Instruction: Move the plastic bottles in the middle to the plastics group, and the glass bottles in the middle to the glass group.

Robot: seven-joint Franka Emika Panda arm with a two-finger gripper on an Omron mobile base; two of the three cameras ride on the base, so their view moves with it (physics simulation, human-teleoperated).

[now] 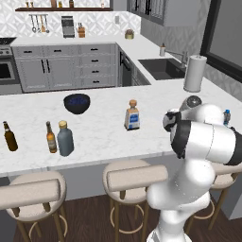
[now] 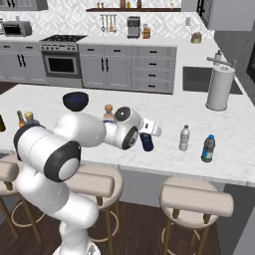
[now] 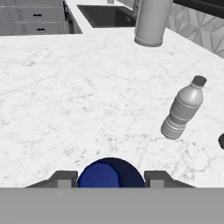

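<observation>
My gripper (image 2: 148, 135) is shut on the small dark navy plastic bottle (image 2: 147, 143), low over the counter's front part. In the hand view the navy bottle (image 3: 110, 172) sits between the two fingertips (image 3: 65, 180). To its right stand the plastics group: a clear greyish bottle (image 2: 185, 138) (image 3: 181, 108) and a blue-capped bottle (image 2: 208, 148). The squarish pale glass bottle with blue label (image 1: 133, 115) stands mid-counter. The squat grey-blue bottle with tan cap (image 1: 64, 138) stands beside one brown beer bottle (image 1: 51, 137); another beer bottle (image 1: 9, 136) is further left.
A dark bowl (image 1: 76, 103) sits behind the glass bottles. A paper towel roll (image 1: 194, 73) stands at the far right by the sink (image 1: 163, 67). Round stools (image 1: 134, 177) line the counter's near edge. My own arm hides the gripper in the left base view.
</observation>
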